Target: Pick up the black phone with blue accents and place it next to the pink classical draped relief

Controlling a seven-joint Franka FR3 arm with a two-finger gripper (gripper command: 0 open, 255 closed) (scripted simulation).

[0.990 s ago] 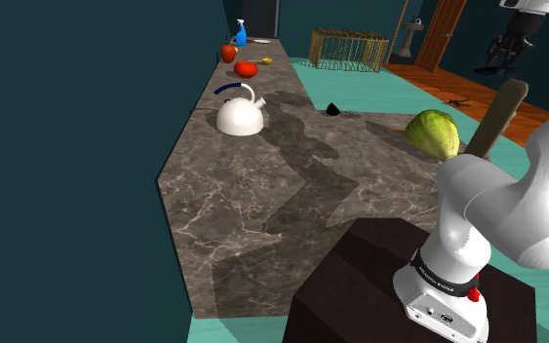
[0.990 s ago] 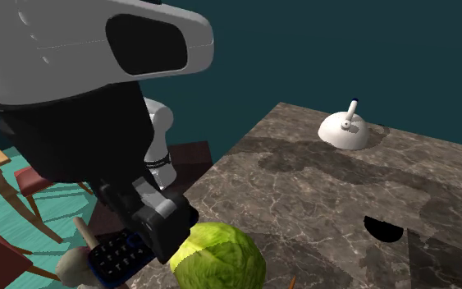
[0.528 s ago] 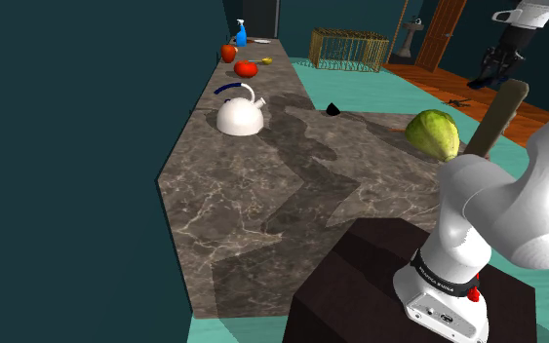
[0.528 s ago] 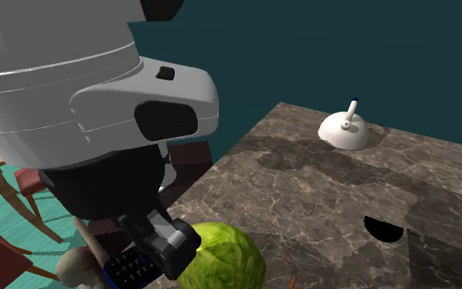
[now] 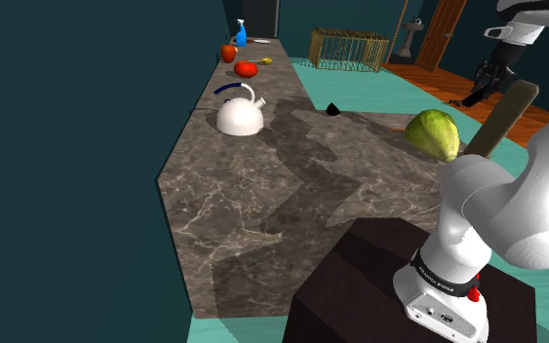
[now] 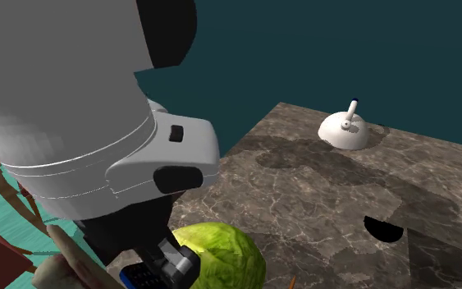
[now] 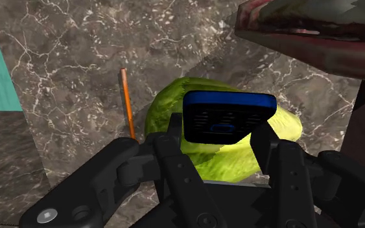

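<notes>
Two black fingers [image 7: 267, 146] clasp the blue-edged black phone [image 7: 228, 116] in the wrist view, above a green cabbage [image 7: 223, 159] near an orange pencil [image 7: 128, 103]. Shoulder view: the cabbage sits at the counter's [image 5: 262, 205] right edge, well apart from a white kettle [image 5: 240, 117]. Second exterior view: the phone hangs just beside the cabbage.

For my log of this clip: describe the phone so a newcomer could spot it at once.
Over the grey marble counter, near the green cabbage, the black gripper clasps the phone. It is a black slab with a blue rim, unlike the round cabbage.
</notes>
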